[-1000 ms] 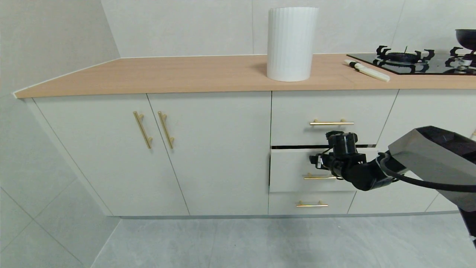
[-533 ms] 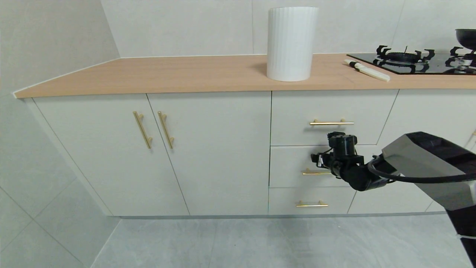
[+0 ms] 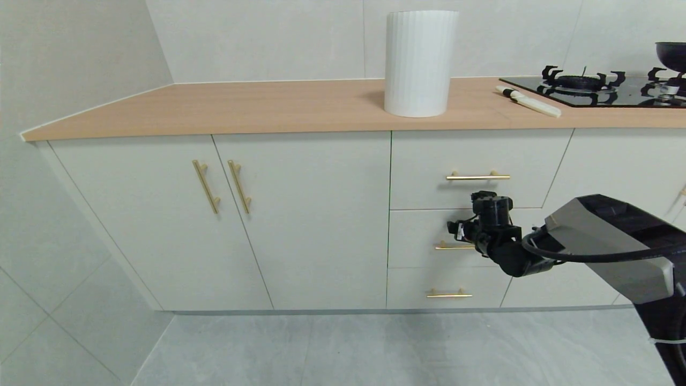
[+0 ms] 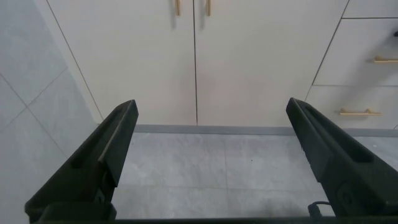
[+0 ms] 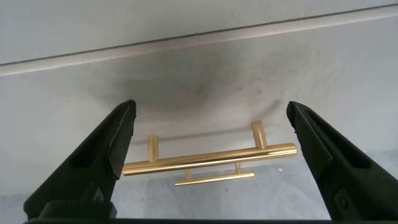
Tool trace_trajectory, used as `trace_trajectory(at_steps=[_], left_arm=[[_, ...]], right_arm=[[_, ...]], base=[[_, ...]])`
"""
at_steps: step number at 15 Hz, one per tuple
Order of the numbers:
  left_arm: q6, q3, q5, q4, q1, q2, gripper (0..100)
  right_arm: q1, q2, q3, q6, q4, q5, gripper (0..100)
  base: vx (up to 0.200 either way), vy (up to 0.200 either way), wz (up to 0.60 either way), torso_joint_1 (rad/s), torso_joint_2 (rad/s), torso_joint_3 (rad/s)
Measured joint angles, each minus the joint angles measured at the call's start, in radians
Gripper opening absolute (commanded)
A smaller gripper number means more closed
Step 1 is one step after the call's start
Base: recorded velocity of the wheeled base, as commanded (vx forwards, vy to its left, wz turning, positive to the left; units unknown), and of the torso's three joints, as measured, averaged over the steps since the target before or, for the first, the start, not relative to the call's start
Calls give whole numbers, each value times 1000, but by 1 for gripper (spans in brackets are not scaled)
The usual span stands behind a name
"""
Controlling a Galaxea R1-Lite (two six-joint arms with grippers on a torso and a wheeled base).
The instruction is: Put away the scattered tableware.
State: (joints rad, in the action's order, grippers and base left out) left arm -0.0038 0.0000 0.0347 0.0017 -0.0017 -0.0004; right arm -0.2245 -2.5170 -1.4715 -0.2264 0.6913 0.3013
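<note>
My right gripper (image 3: 464, 240) sits at the gold handle (image 3: 450, 247) of the middle drawer (image 3: 420, 236), which is flush with the cabinet front. In the right wrist view this gripper (image 5: 210, 113) is open, its two fingers spread wider than the handle (image 5: 208, 160) and not touching it. A cream knife (image 3: 528, 101) lies on the wooden countertop (image 3: 241, 107) beside the hob. My left gripper (image 4: 211, 106) hangs open with nothing in it, low over the grey floor in front of the cabinet doors.
A tall white ribbed canister (image 3: 418, 63) stands on the counter above the drawers. A black gas hob (image 3: 595, 86) with a dark pot (image 3: 672, 53) lies at the far right. Top (image 3: 477, 176) and bottom (image 3: 449, 294) drawer handles flank the middle one.
The middle drawer stood slightly open a second ago and is now shut. My right arm moved in towards the cabinet with it.
</note>
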Motion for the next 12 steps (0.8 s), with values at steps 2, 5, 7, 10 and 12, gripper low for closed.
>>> trace_trajectory(at_steps=[2, 5, 7, 10, 12], left_arm=[[0, 0, 0, 0, 0, 0, 100], [0, 0, 0, 0, 0, 0, 100], [0, 0, 0, 0, 0, 0, 100], [0, 0, 0, 0, 0, 0, 100], [0, 0, 0, 0, 0, 0, 100]], right_arm=[[1, 11, 18, -1, 3, 17, 100], [-9, 124, 155, 1, -9, 18, 100], [-25, 255, 310, 1, -8, 13, 100], [-44, 504, 558, 3, 10, 18, 100], [-50, 683, 707, 14, 23, 24, 100]], base=[[0, 0, 0, 0, 0, 0], [0, 0, 0, 0, 0, 0], [0, 0, 0, 0, 0, 0], [0, 0, 0, 0, 0, 0], [0, 0, 0, 0, 0, 0]])
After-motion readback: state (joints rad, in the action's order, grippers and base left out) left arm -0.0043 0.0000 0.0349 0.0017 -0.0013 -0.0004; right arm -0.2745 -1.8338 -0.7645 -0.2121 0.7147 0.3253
